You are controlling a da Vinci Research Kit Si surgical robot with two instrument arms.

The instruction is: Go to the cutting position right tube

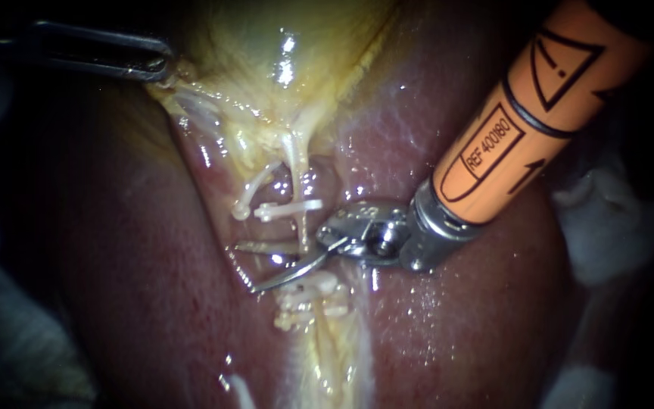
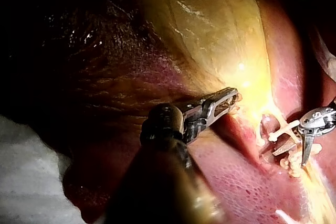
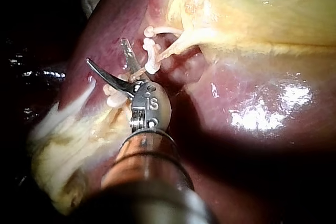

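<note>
The pale right tube (image 1: 295,163) runs down from the yellow gallbladder (image 1: 266,53) and carries a white clip (image 1: 289,208); more clips (image 1: 308,291) sit lower down. My right instrument (image 1: 263,266), on an orange shaft, holds its curved blades open, one on each side of the tube between the upper and lower clips. In the right wrist view the blades (image 3: 105,51) are spread beside the clips (image 3: 152,56). My left instrument (image 1: 166,68) is shut on the gallbladder's edge; its jaws (image 2: 233,98) pinch yellow tissue.
A second, left tube (image 1: 260,182) with its own clip (image 1: 242,208) lies just beside the right one. Dark red liver (image 1: 456,318) surrounds the site. White gauze (image 1: 615,227) lies at the right edge.
</note>
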